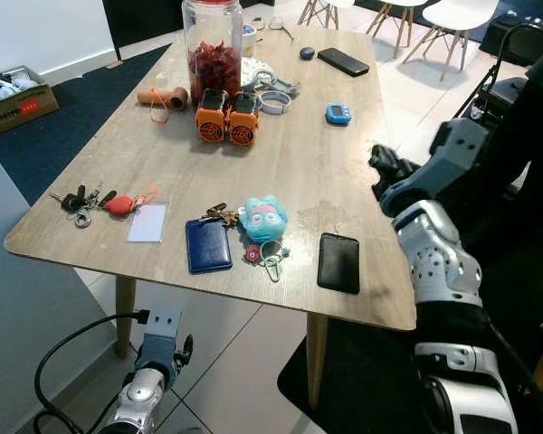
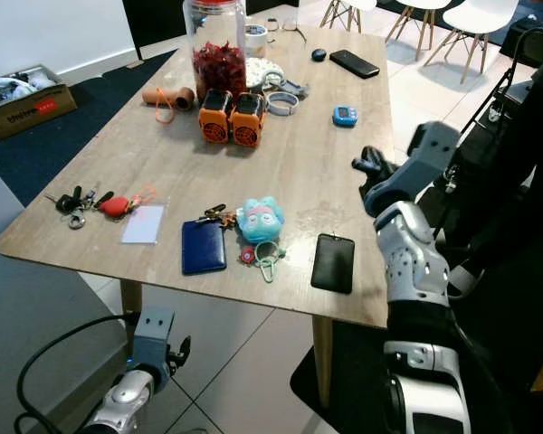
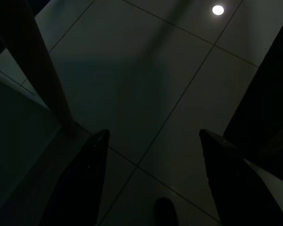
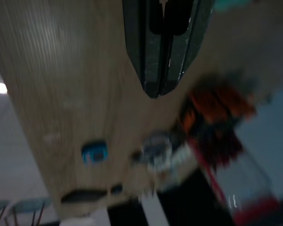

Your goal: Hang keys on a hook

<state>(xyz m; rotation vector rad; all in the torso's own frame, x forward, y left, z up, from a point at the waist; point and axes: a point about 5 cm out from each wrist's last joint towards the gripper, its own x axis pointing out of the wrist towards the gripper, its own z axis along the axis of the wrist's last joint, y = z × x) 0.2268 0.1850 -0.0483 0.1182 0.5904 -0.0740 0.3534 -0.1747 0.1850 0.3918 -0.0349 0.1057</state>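
Note:
A bunch of keys (image 1: pixel 81 203) with a red tag lies at the near left corner of the wooden table (image 1: pixel 299 181). A second bunch of keys (image 1: pixel 219 215) lies near the front edge, beside a blue plush charm (image 1: pixel 263 220). My right gripper (image 1: pixel 383 163) hovers over the table's right edge, well right of both bunches; in the right wrist view the right gripper (image 4: pixel 153 92) is shut with nothing between its fingers. My left arm (image 1: pixel 158 348) hangs below the table's front edge, and the left gripper (image 3: pixel 153 141) is open over the dark floor tiles.
Near the front edge lie a blue wallet (image 1: pixel 207 245), a card sleeve (image 1: pixel 147 222) and a black phone (image 1: pixel 338 262). Farther back stand a glass jar (image 1: pixel 214 45), two orange gadgets (image 1: pixel 226 117) and a blue timer (image 1: pixel 338 114). A cardboard box (image 1: pixel 14 99) sits on the floor at left.

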